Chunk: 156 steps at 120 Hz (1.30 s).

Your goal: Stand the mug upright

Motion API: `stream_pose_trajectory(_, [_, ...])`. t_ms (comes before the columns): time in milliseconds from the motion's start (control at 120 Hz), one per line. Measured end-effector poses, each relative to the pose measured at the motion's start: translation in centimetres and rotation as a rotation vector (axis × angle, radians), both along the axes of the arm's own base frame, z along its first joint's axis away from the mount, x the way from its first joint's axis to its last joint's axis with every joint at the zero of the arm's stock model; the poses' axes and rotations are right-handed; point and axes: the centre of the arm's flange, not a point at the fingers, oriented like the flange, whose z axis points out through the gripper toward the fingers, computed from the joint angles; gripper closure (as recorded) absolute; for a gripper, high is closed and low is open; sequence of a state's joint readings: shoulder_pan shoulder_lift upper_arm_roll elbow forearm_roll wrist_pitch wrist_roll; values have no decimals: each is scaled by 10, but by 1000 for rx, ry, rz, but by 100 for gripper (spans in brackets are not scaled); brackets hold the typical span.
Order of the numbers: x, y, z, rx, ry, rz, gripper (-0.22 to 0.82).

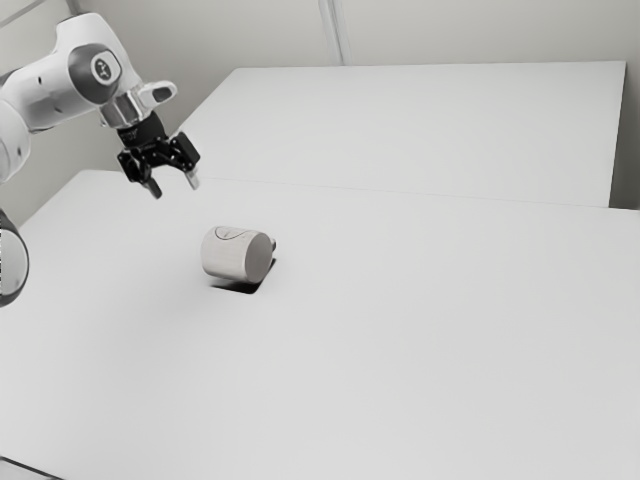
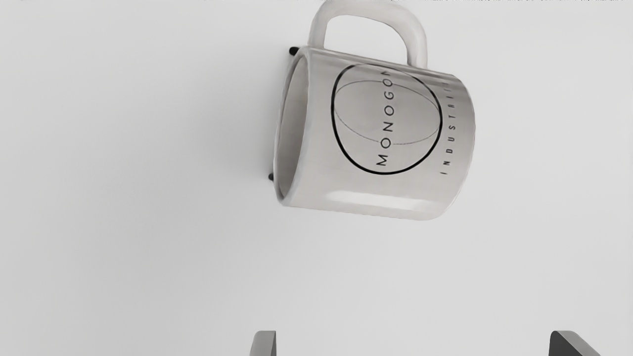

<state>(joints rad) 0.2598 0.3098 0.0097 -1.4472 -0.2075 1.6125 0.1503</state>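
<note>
Hovering with black pincer (image 1: 173, 187) held wide, fingers (image 2: 264, 343) well apart, and pointing between five and six o'clock in the exterior view. Hanging over white table (image 1: 400, 350). Beyond, toward one o'clock, extends into a second white surface (image 1: 430, 125). Reaching in from ten o'clock, on a white and grey arm (image 1: 50, 95).

Lying on its side on the table, as regards the mug (image 1: 238, 254): near nine o'clock from the exterior view's middle, apart from the pincer and between four and five o'clock of it. Turns flat base (image 1: 259, 258) between three and four o'clock, open mouth (image 2: 293, 133) the opposite way. Casts dark shadow (image 1: 236, 288) at six o'clock.

In the wrist view, lies ahead of the fingertips, with looped handle (image 2: 368, 9) on the side farther from them. Bears a black printed ring (image 2: 332, 111), crossed by "MONOGON" lettering (image 2: 389, 111), with smaller print (image 2: 451, 127) nearer the base. Beside the rim, shows two tiny dark spots (image 2: 293, 51), too small to identify.
</note>
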Motion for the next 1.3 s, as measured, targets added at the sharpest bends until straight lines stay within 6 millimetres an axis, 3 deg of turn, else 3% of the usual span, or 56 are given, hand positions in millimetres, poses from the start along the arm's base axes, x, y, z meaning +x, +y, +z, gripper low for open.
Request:
stream_pose_trajectory(242, [12,31,-49,-100,-24,-15,0])
stream_pose_trajectory(650, [25,51,-117,-256,-85,-70,0])
stream_pose_trajectory(883, [28,50,-148,-366,-126,-90,0])
stream_pose_trajectory(1300, [26,32,-185,-582,-209,-93,0])
